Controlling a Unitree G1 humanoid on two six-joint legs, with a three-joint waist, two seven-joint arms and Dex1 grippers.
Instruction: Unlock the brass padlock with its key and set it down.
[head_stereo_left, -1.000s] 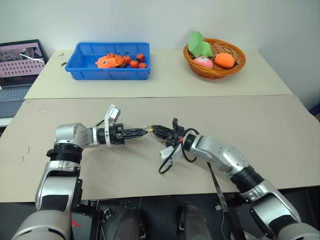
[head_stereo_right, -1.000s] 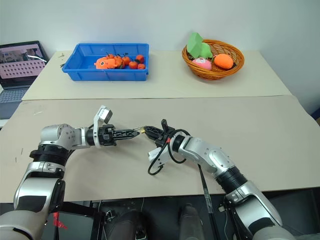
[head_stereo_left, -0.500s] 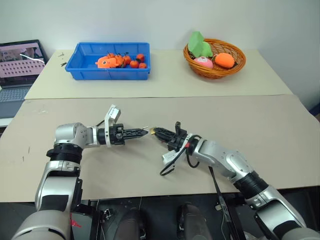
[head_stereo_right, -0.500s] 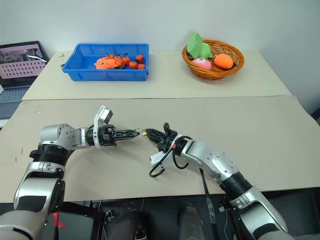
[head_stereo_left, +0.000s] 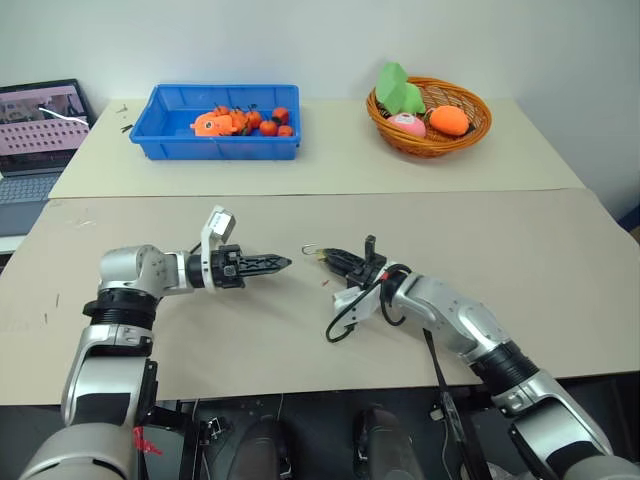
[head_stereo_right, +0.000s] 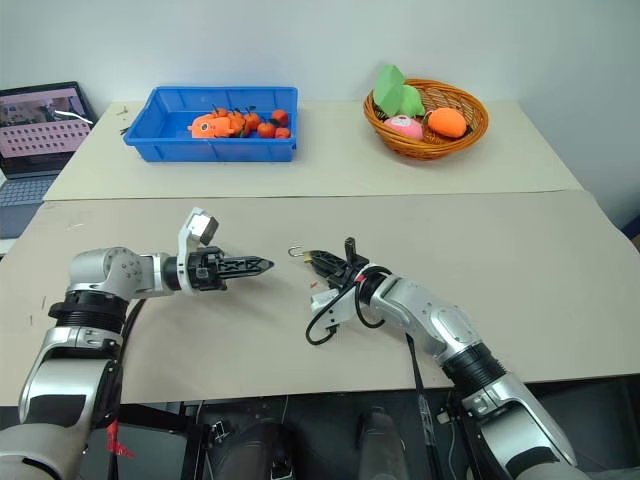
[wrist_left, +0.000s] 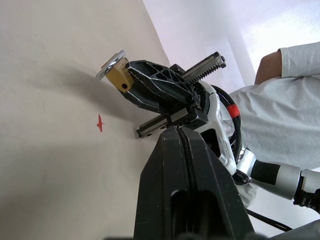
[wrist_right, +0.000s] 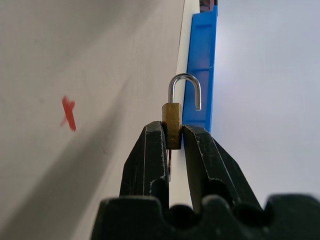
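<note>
blue bin (head_stereo_left: 216, 128), wicker basket (head_stereo_left: 470, 135), perhaps a laptop (head_stereo_left: 38, 135)

Both arms wear smooth silver-grey shells split by black ribbed rings at the joints. The left gripper (head_stereo_left: 282, 264) and right gripper (head_stereo_left: 328, 254) are matte black, each finger a latticed plastic frame with fine teeth along its edge. A small white block (head_stereo_left: 217, 222) sits atop the left wrist. A black cable (head_stereo_left: 345, 324) loops under the right wrist beside a white bracket, with a red band circling that wrist. A person in the left wrist view wears a pale grey short sleeve (wrist_left: 295, 60).
</note>
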